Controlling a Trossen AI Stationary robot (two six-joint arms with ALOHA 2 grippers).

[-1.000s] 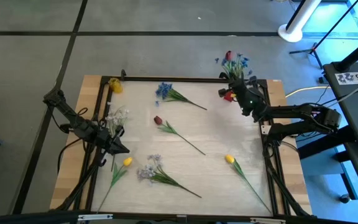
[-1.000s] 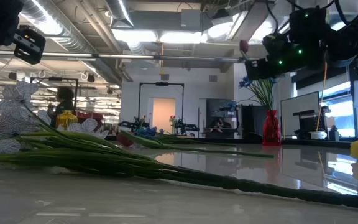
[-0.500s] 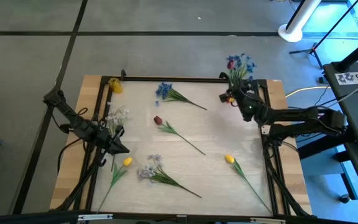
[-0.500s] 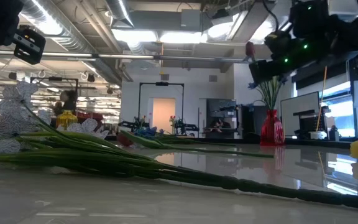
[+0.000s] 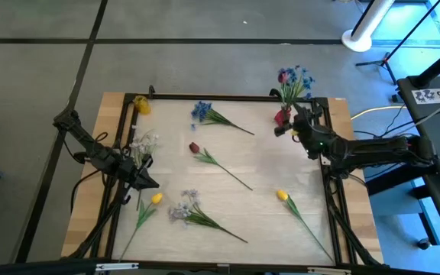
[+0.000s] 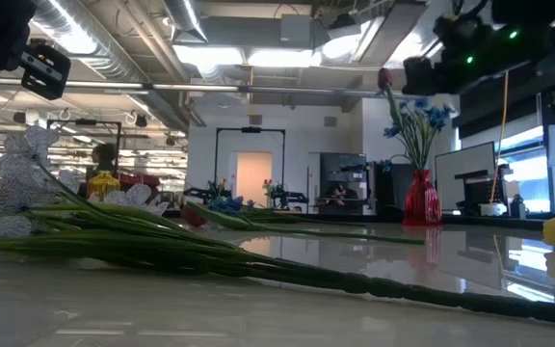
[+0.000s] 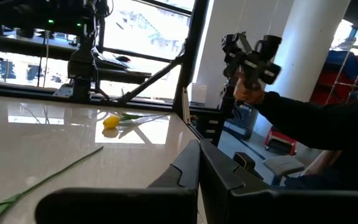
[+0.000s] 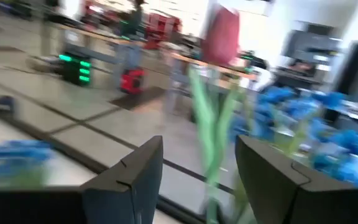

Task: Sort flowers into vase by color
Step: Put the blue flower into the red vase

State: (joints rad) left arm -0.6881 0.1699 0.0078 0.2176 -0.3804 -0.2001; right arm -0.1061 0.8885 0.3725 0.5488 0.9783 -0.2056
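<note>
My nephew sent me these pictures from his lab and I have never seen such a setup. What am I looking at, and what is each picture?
These are two robot arms working at a wooden table. One picture looks straight down from above, one looks level across the tabletop, and two come from cameras on the arms' wrists.

Artificial flowers lie loose on the table: a blue cluster, a dark red tulip, two yellow tulips and pale sprays. A red vase at the far right corner already holds blue flowers and a red one.

The right hand is beside the vase with its fingers apart and holds nothing; the red flower's stem shows just beyond them. The left hand waits near the table's left edge; it is shut.
</note>
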